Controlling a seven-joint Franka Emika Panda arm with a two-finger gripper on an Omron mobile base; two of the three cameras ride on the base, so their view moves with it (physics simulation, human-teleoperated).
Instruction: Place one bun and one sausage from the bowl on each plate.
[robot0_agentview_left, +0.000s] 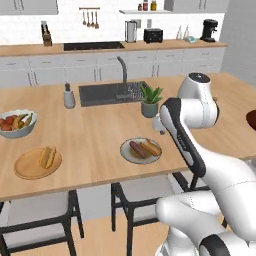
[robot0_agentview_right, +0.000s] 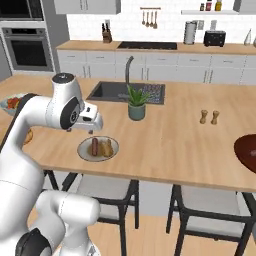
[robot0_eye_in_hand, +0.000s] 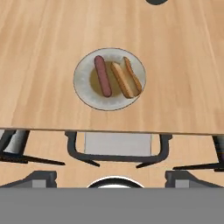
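Left base view: a long wooden counter runs across a white kitchen, with a sink set into its far half. Taking the sink as landmark, the grey plate lies on the near side of it, close to the counter's front edge, and carries one sausage and one bun side by side. The tan plate lies nearer and well to the left of the sink, also close to the front edge, and carries one bun; a sausage on it cannot be made out. A fruit bowl sits left of the sink, a plant just right of it, and a soap bottle just left. The bowl shows as a dark sliver far right of the sink at the frame edge. Bare counter lies between the two plates. Two chairs stand under the front edge.

Right base view: the gripper hangs above the counter on the near side of the sink, over the grey plate's far left rim. The state of the jaws cannot be told. The bowl's edge sits far right of the sink, with open counter between. Two shakers stand right of the sink.

Hand view: the grey plate, one sausage, one split bun, near the counter's edge.
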